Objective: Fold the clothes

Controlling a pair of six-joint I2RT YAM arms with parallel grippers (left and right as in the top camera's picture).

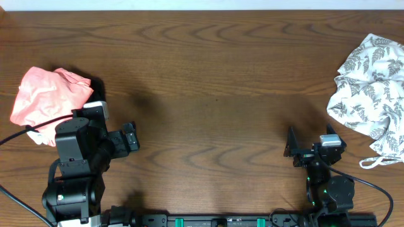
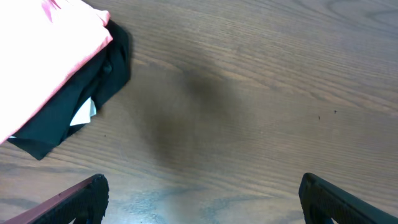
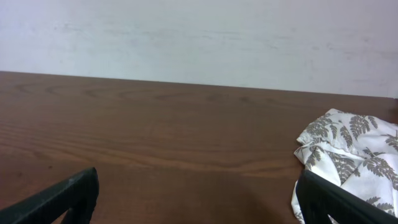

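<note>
Two grippers are seen near the front edge of the wooden surface [image 1: 214,75], well apart from each other. The left gripper [image 2: 208,202] is held with its jaws spread wide, and only bare wood is shown between its fingers [image 2: 74,199]. The right gripper [image 3: 199,199] is spread just as wide, and no cloth is clamped in it either.

A crumpled salmon-pink T-shirt [image 1: 47,101] is found at the left edge of the surface, just beyond the left arm. It is laid over a black bundle [image 2: 81,106], of which one folded end is left uncovered; a small white patch [image 2: 84,113] is seen on that end. In the left wrist view both are placed at the upper left, apart from the fingers.

A white garment with a grey leaf print [image 1: 372,94] is heaped at the right edge of the surface, beyond and to the right of the right arm. A thin white strap [image 1: 379,162] is trailed from its near side. None of the clothes is touched by either gripper.
</note>
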